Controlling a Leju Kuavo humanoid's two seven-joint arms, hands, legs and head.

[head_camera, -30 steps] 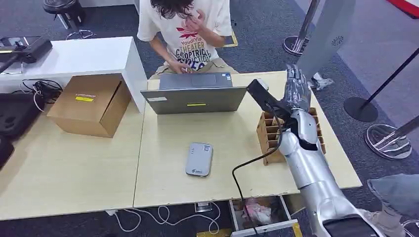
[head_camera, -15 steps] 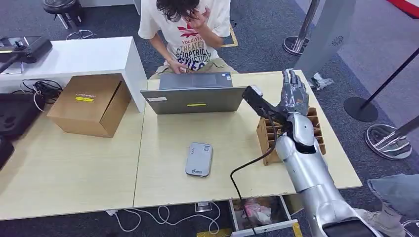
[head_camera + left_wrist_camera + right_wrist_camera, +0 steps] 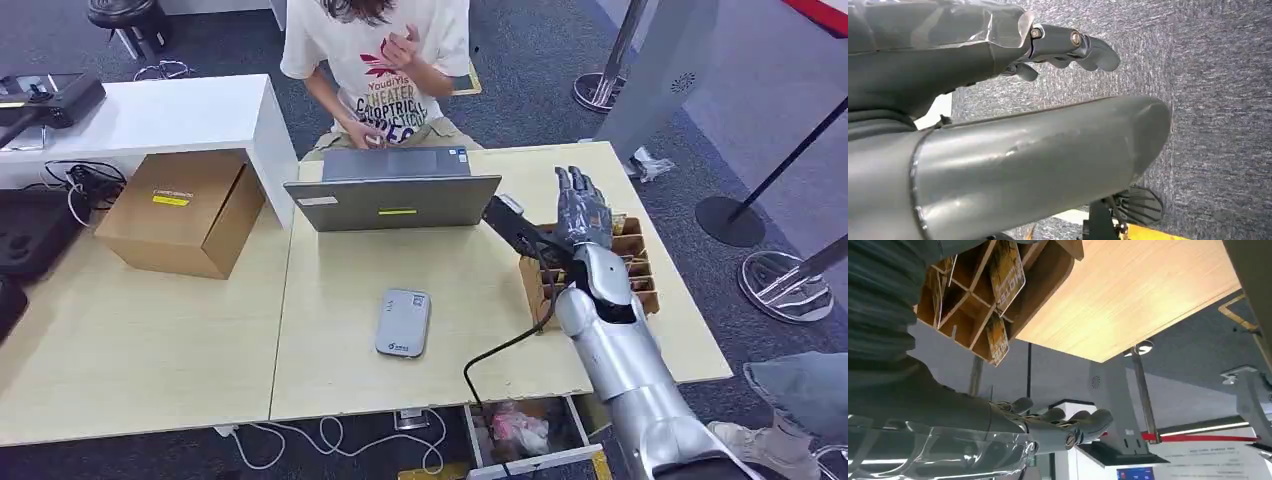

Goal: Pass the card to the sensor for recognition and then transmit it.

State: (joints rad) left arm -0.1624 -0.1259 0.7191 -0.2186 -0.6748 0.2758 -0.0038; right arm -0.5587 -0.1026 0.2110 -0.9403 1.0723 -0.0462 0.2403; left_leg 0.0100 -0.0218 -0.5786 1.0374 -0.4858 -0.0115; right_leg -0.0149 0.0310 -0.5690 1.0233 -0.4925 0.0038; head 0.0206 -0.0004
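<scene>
Surface (image 3: 330,300): one; laptop (image 3: 392,190) at 12 o'clock, one; wooden card rack (image 3: 630,262) at 3 o'clock, one; grey sensor (image 3: 403,322) near centre, one. Right hand (image 3: 582,212) spread, empty, over the rack; left hand (image 3: 1068,47) loosely extended, empty. Cards (image 3: 1007,272) sit in rack slots, at least four visible. Step judged: lower fingers squarely, pinch one card only, avoid tipping rack.

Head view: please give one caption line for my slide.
Right robot hand above the wooden card rack, sensor lying on the table.
</scene>
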